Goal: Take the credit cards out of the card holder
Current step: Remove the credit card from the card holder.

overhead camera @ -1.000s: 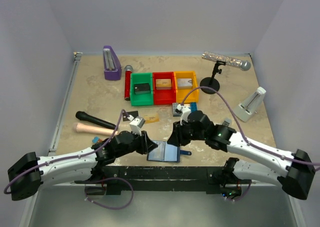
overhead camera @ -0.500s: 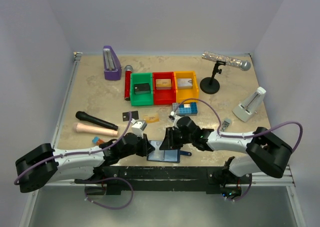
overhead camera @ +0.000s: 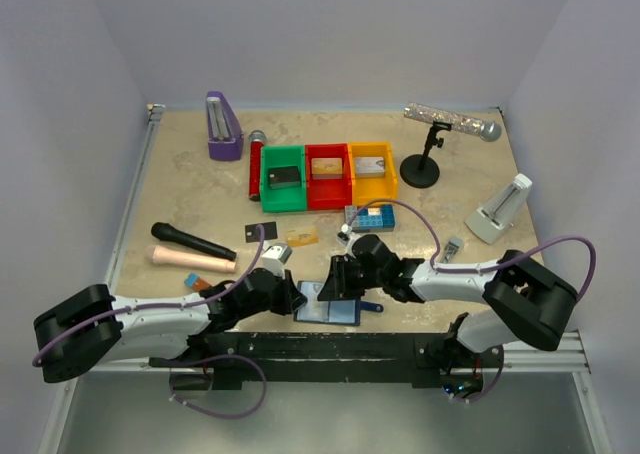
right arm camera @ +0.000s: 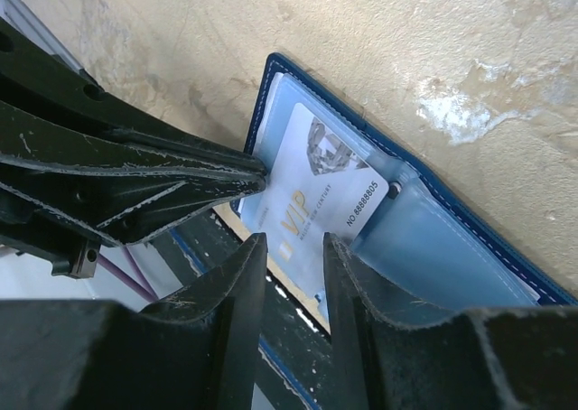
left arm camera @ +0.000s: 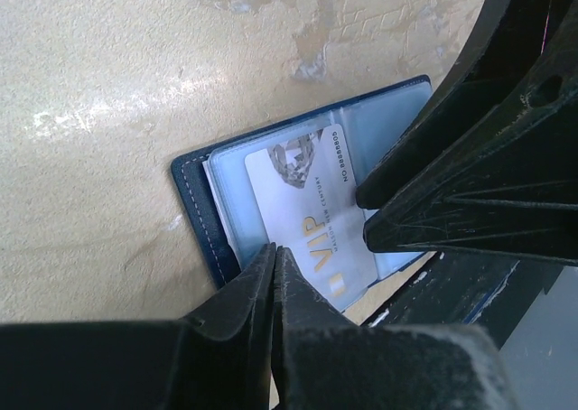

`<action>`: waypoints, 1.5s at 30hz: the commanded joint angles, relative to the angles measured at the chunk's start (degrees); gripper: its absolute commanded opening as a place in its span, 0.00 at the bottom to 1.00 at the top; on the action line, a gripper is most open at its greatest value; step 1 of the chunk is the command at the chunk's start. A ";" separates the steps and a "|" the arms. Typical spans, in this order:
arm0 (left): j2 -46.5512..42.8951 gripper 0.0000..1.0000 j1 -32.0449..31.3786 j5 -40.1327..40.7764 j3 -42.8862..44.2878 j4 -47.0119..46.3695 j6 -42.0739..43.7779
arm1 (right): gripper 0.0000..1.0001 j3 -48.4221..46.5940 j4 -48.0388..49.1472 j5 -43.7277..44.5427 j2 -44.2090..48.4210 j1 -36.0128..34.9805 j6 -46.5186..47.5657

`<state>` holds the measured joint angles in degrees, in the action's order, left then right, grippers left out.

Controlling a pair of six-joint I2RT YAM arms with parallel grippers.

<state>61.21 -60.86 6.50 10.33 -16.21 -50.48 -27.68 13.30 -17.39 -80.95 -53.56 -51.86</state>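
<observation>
The navy card holder [overhead camera: 330,305] lies open at the table's near edge. It also shows in the left wrist view [left arm camera: 193,213] and the right wrist view [right arm camera: 470,234]. A silvery grey VIP card [right arm camera: 318,200] lies in its pale pocket, and shows in the left wrist view too [left arm camera: 312,207]. My left gripper [left arm camera: 273,255] is shut, its tips resting on the pocket's left side [overhead camera: 296,297]. My right gripper [right arm camera: 293,244] is open, its fingers straddling the card's near end [overhead camera: 336,286]. More cards lie in the green bin [overhead camera: 283,189], red bin [overhead camera: 327,188] and yellow bin [overhead camera: 373,182].
A black card [overhead camera: 260,231] and a tan card [overhead camera: 303,237] lie on the table behind the grippers. A blue studded plate [overhead camera: 372,217], black microphone [overhead camera: 190,241], peach handle [overhead camera: 188,260], purple metronome [overhead camera: 223,126], microphone stand [overhead camera: 428,159] and white metronome [overhead camera: 500,209] stand around.
Both grippers have come down and closed in on the card holder from either side. The right arm has drawn its elbow in to the left. In the last half second little has moved.
</observation>
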 commanded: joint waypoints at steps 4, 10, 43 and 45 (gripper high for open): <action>1.19 0.00 0.22 1.58 -2.06 -2.34 -1.81 | 0.39 1.23 -0.55 2.71 2.28 0.30 0.09; 1.37 0.00 0.22 1.85 -2.42 -1.99 -2.25 | 0.42 2.28 -1.26 4.03 4.13 0.30 0.09; -0.04 0.00 0.13 1.50 -7.07 -4.01 -4.80 | 0.42 5.88 20.27 -5.46 -5.36 1.70 -5.62; -0.13 0.00 0.13 1.41 -7.34 -4.10 -4.98 | 0.43 6.23 22.29 -5.73 -6.76 1.79 -6.41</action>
<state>60.40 -60.80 7.29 5.30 -23.99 -55.18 -22.06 28.14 -20.78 -85.60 -51.90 -56.38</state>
